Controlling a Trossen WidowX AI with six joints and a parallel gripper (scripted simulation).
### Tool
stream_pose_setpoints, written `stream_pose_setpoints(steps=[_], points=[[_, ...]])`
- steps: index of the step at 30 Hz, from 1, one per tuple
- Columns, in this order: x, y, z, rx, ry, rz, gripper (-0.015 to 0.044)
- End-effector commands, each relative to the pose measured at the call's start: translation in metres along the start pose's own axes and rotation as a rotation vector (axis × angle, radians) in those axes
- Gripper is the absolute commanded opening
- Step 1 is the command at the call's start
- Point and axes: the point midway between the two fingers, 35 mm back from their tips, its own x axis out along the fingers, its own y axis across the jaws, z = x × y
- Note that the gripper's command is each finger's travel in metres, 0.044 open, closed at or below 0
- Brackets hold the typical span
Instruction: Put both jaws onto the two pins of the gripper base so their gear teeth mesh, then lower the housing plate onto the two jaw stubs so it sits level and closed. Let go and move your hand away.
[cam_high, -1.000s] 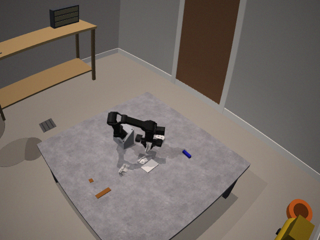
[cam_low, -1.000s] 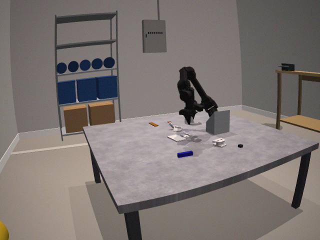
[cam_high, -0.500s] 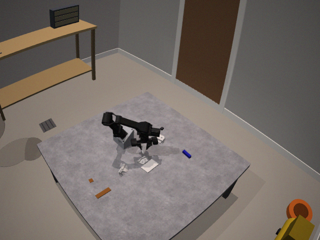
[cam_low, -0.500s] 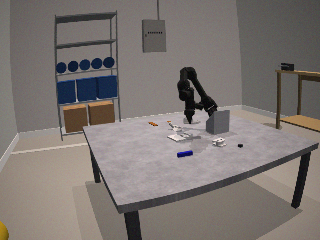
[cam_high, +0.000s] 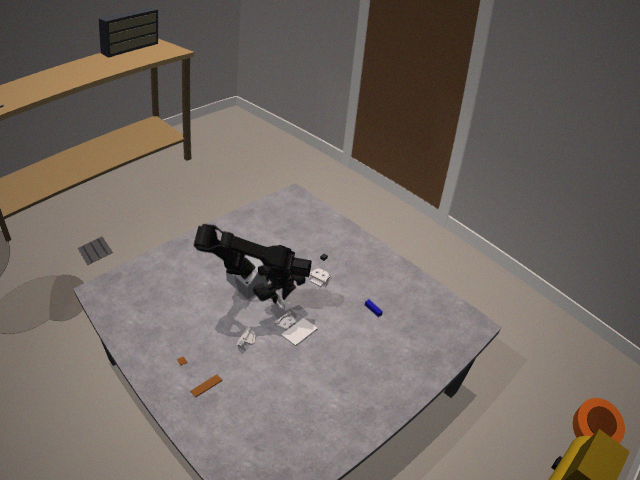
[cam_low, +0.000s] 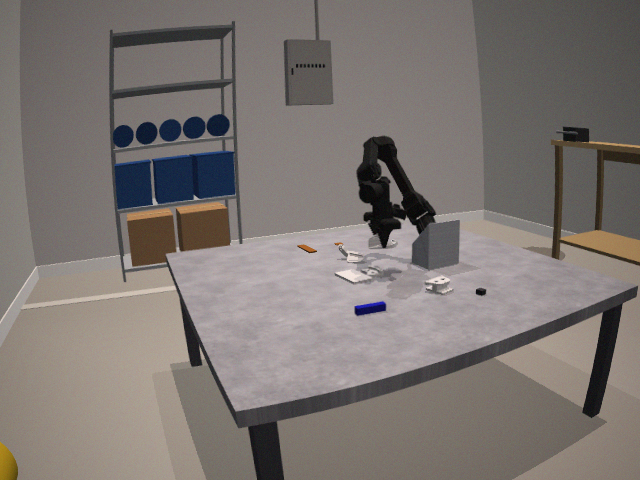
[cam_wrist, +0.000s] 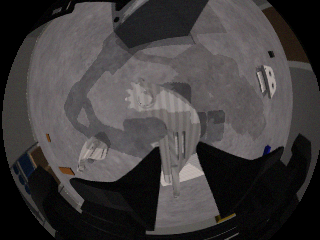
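Hand (cam_high: 277, 300) (cam_low: 384, 242) (cam_wrist: 179, 148) is clamped on one toothed jaw (cam_high: 281, 304) (cam_low: 373, 241) (cam_wrist: 176, 107), and it carries this part above the table (cam_high: 330, 397) (cam_low: 310, 335) (cam_wrist: 55, 90). The jaw looks light and rather stiff, probably of plastic, so the thin teeth and narrow bars should be treated as a little fragile. Its smooth ribbed side could slip or turn under a sideways push. The fingers hold near the narrow end, which seems to me a suitable place, because the round toothed end remains free for the pin.

The arm is bent high and folded, with its wrist directed downward; the fingertips point to the table. The second jaw (cam_high: 246, 337) (cam_low: 352, 256) (cam_wrist: 94, 151) lies apart on the table. A low white part (cam_high: 285, 320) (cam_low: 372, 271), just beside the white square (cam_high: 301, 332) (cam_low: 351, 276) (cam_wrist: 192, 172), is probably the base; I cannot tell its pins. The two-holed white piece (cam_high: 320, 274) (cam_low: 438, 283) (cam_wrist: 269, 81) is perhaps the housing plate. Next, I judge, the hole must be aligned over a pin and lowered gently, without tilting.
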Motion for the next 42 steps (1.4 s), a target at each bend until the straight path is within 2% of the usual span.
stream_pose_setpoints(steps=[1, 30, 42], points=[[0.002, 0.007, 0.004, -0.108, 0.004, 0.005, 0.0134], [0.003, 0.007, 0.004, -0.095, 0.004, 0.005, 0.0134], [-0.002, -0.011, -0.029, -0.093, 0.006, 0.004, 0.0134]])
